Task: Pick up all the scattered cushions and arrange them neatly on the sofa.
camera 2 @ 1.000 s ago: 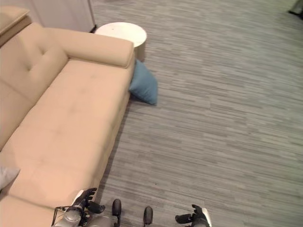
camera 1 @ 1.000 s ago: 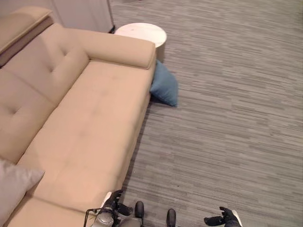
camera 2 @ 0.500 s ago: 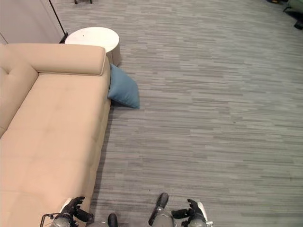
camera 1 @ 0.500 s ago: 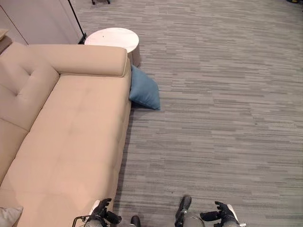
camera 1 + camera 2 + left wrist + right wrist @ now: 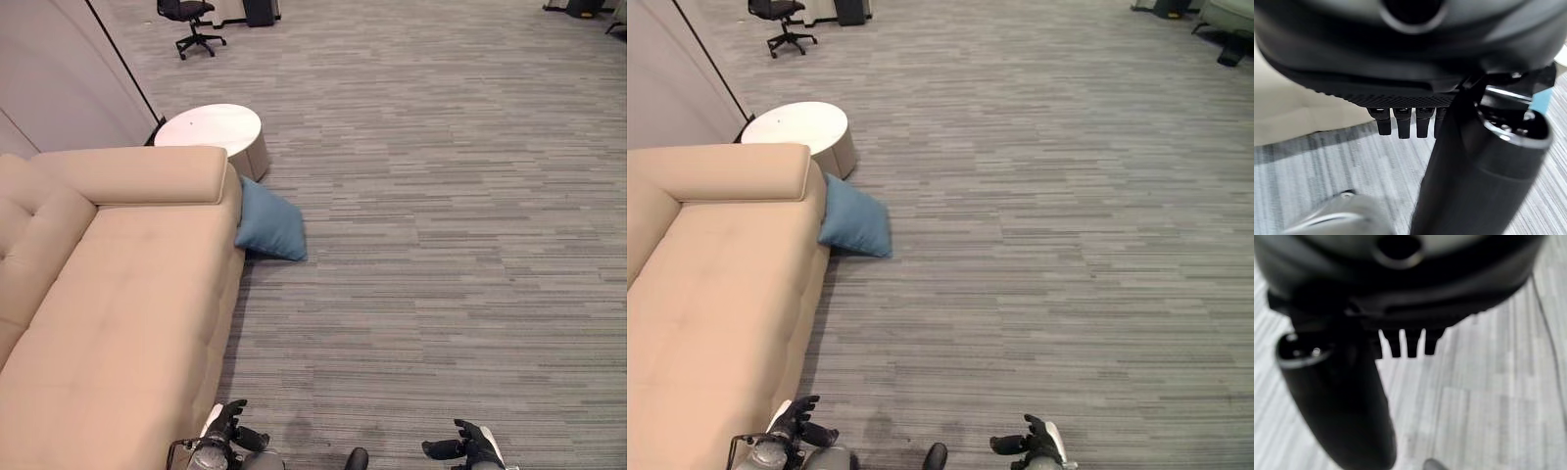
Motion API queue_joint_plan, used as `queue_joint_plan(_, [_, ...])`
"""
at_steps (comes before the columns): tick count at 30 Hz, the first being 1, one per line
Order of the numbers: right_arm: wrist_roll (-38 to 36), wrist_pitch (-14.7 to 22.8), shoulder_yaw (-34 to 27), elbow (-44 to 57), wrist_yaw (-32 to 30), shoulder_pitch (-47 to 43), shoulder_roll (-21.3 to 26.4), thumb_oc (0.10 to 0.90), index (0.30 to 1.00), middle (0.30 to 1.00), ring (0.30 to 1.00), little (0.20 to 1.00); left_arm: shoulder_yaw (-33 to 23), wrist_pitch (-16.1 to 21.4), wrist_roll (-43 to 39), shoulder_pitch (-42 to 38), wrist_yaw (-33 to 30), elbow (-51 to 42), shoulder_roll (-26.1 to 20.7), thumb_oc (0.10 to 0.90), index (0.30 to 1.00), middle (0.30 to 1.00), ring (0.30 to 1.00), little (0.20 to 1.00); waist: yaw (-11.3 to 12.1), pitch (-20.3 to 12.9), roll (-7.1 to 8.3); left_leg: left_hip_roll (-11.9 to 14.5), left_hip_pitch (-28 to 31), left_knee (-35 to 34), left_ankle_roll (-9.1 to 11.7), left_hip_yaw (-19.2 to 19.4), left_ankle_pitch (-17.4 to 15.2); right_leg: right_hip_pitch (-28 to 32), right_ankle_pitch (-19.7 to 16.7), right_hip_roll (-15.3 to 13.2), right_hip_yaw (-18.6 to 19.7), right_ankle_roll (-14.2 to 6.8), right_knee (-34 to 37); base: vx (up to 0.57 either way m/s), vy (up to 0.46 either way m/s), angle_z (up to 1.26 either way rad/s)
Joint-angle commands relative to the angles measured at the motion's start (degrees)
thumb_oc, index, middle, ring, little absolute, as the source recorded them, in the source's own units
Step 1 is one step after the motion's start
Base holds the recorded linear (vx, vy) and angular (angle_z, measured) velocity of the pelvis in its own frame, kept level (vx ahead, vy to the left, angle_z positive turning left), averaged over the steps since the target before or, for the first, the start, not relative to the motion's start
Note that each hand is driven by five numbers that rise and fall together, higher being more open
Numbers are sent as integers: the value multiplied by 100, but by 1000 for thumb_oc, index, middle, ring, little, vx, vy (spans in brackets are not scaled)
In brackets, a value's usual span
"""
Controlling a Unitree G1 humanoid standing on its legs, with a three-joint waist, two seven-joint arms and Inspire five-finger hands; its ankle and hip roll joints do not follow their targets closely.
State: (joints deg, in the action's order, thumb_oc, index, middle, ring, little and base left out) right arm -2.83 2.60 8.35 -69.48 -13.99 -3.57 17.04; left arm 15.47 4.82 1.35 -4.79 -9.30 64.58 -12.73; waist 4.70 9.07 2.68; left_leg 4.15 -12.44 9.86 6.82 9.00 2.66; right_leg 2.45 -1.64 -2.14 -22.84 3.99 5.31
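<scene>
Above the carpet (image 5: 441, 245), two empty hands (image 5: 227, 431).

1. Left hand (image 5: 227, 438): positioned low at the lower edge of the left eye view, fingers (image 5: 1399, 121) extended and relaxed, thumb set apart from them, nothing held.
2. Right hand (image 5: 468, 449): positioned low at the lower right of the same view, fingers (image 5: 1409, 343) straight, thumb forward, nothing held.
</scene>
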Motion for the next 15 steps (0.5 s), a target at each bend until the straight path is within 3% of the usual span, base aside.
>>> queue_joint_plan(1, [-59,117,-42,50,-187,-36,248,800,900,900,900,900,70,128,74,-55,-62,-36,59,800,900,900,900,900,232,111,-131,-162,-62,-305,-247,239,99,238,336,-107,219,-1024,-44,231,-18,-4])
queue_joint_plan(3, [-46,83,12,15,-191,-9,193,800,900,900,900,900,27,141,59,19,-56,-9,29,800,900,900,900,900,345,100,-146,-198,-152,-537,-249,413,253,457,518,97,377,-996,-31,305,-16,-8])
queue_joint_plan(6, [-36,85,25,13,-189,-6,161,800,900,900,900,900,-12,130,57,47,-68,-10,5,800,900,900,900,900,359,59,-110,-191,-102,-569,-269,452,239,494,562,121,397,-994,-41,197,5,-36])
queue_joint_plan(9, [62,76,97,-20,-144,3,20,800,900,900,900,900,-152,78,54,209,-64,82,-67,800,900,900,900,900,532,-62,111,-369,44,-420,-497,353,-7,653,792,76,545,-1015,-434,348,43,-23])
queue_joint_plan(11, [97,77,105,-22,-125,-7,0,800,900,900,900,900,-180,67,66,222,-53,98,-105,800,900,900,900,900,590,-127,154,-417,99,-429,-575,374,-79,603,815,26,541,-1074,-692,218,59,-28])
queue_joint_plan(13, [104,80,88,23,-35,-107,-8,800,900,900,900,900,-244,61,27,206,-46,45,-214,800,900,900,900,900,543,-56,156,-491,393,-446,-761,324,-321,34,508,-243,567,-1470,-2082,225,95,-11])
queue_joint_plan(15, [130,76,92,61,-13,-208,17,800,900,900,900,900,-232,64,15,150,-71,23,-259,800,900,900,900,900,473,1,77,-506,494,-403,-879,281,-441,-356,96,-403,570,-1731,-2895,164,80,-6])
